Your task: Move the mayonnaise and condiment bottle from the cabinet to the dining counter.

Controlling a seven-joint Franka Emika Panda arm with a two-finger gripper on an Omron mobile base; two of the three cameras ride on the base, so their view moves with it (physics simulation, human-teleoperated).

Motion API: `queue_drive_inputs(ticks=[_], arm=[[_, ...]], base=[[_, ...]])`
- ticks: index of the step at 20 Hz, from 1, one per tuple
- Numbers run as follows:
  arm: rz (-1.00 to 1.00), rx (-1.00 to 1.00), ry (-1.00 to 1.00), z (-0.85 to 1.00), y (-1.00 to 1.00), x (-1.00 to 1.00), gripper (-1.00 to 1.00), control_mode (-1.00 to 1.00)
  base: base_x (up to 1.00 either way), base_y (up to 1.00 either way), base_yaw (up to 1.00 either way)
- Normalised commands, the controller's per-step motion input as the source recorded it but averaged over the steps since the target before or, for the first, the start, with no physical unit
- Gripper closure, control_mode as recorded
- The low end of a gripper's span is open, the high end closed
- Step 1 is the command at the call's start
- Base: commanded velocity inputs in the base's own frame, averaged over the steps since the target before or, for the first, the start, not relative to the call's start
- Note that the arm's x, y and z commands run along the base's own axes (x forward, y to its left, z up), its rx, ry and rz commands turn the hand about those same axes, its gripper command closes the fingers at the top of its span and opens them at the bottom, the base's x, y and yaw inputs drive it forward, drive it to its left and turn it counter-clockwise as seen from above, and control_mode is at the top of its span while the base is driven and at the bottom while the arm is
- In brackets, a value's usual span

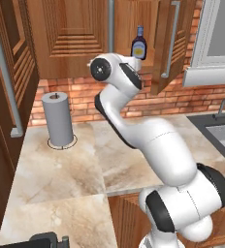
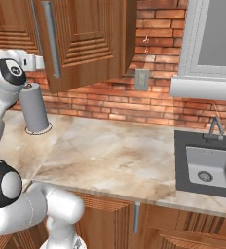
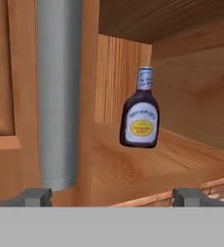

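Where the cabinet stands open, we count one bottle at frame centre; the gripper fingers sit apart, holding nothing.

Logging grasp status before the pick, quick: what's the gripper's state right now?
Gripper: open, holding nothing; the condiment bottle stands ahead on the cabinet shelf, untouched.
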Motion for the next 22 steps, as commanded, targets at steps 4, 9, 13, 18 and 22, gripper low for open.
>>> queue_drive_inputs(ticks=[4,9,13,18,22], arm=[[-0.11,-0.01,-0.01,0.00,-0.19,0.00,-1.00,-1.00],[-0.21,-0.03,-0.01,0.00,-0.44,-0.12,-1.00,-1.00],[-0.25,-0.03,0.00,0.00,-0.64,-0.18,-1.00,-1.00],[-0.27,-0.02,0.00,0.00,-0.75,-0.25,-1.00,-1.00],[-0.28,-0.01,-0.02,0.00,-0.94,-0.57,-1.00,-1.00]], base=[[0.00,0.00,0.00],[0.00,0.00,0.00],[0.00,0.00,0.00],[0.00,0.00,0.00],[0.00,0.00,0.00]])
